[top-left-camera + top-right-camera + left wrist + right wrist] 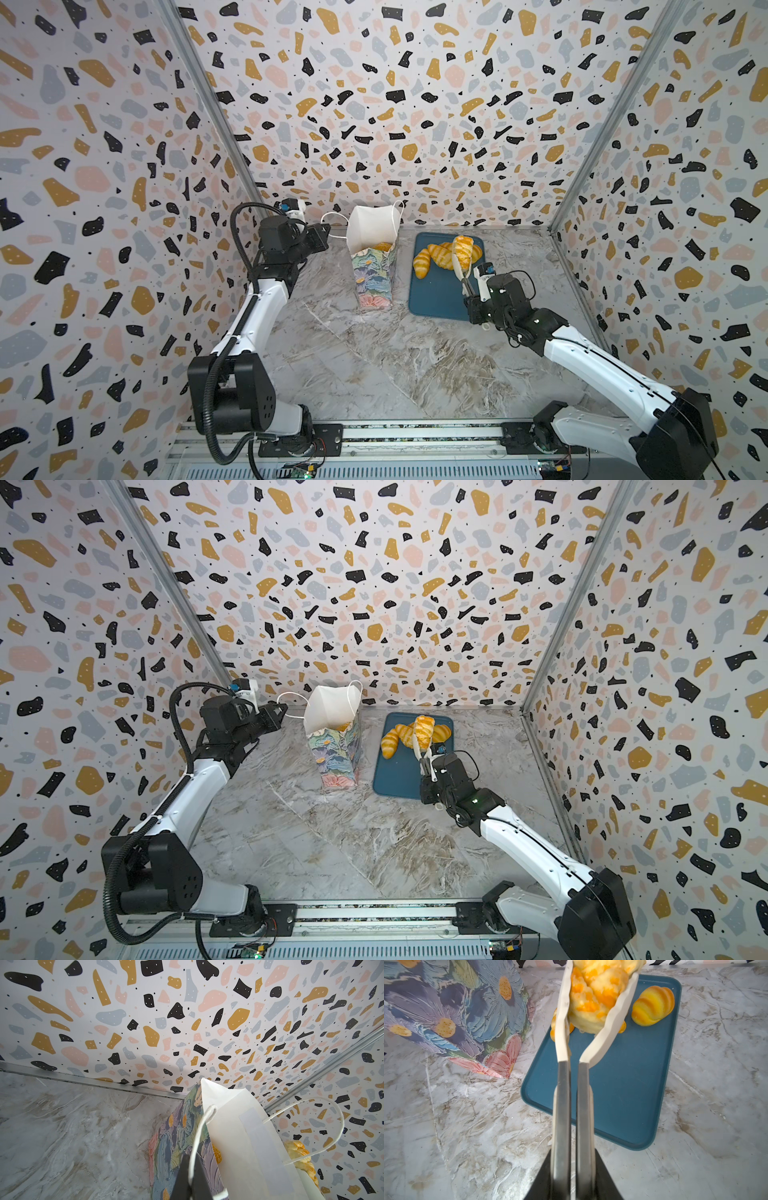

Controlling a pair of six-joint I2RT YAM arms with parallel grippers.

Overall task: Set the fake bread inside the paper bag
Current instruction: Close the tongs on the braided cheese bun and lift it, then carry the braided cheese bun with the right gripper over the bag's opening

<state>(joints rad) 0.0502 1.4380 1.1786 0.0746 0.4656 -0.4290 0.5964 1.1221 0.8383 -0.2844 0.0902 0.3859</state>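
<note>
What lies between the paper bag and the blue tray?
Nothing: only a bare strip of marble tabletop separates paper bag and blue tray, clear in both top views.

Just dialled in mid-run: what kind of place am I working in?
Probably a lab robot cell, not a real bakery: terrazzo-print walls box in a marble-look table, and a metal mounting rail runs along its front edge.
</note>
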